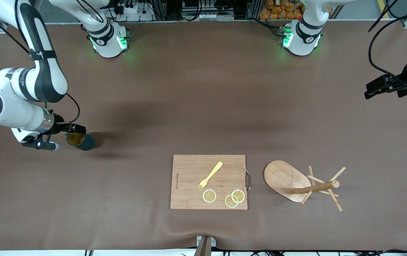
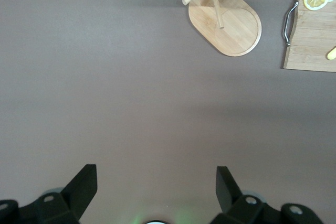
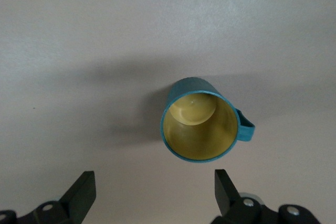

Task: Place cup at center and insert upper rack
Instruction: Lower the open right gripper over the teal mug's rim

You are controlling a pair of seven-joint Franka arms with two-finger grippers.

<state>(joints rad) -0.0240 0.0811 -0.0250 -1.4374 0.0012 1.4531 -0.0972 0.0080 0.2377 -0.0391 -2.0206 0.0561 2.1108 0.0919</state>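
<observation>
Right wrist view shows the cup (image 3: 199, 127) upright on the bench (image 3: 79, 40), mouth up, loop handle jutting to one side. It looks small, rigid and light, with a glazed wall that may be slippery; pinching the rim wall away from the handle seems the safest hold. It stands toward the right arm's end of the bench, well apart from the cutting board (image 1: 209, 181). The right hand (image 1: 61, 137) hangs just beside it, fingers spread wide and empty. The upper rack (image 1: 301, 185) stands upright, post pointing up. The left hand (image 2: 155, 192) waits, wide and empty, over bare bench.
</observation>
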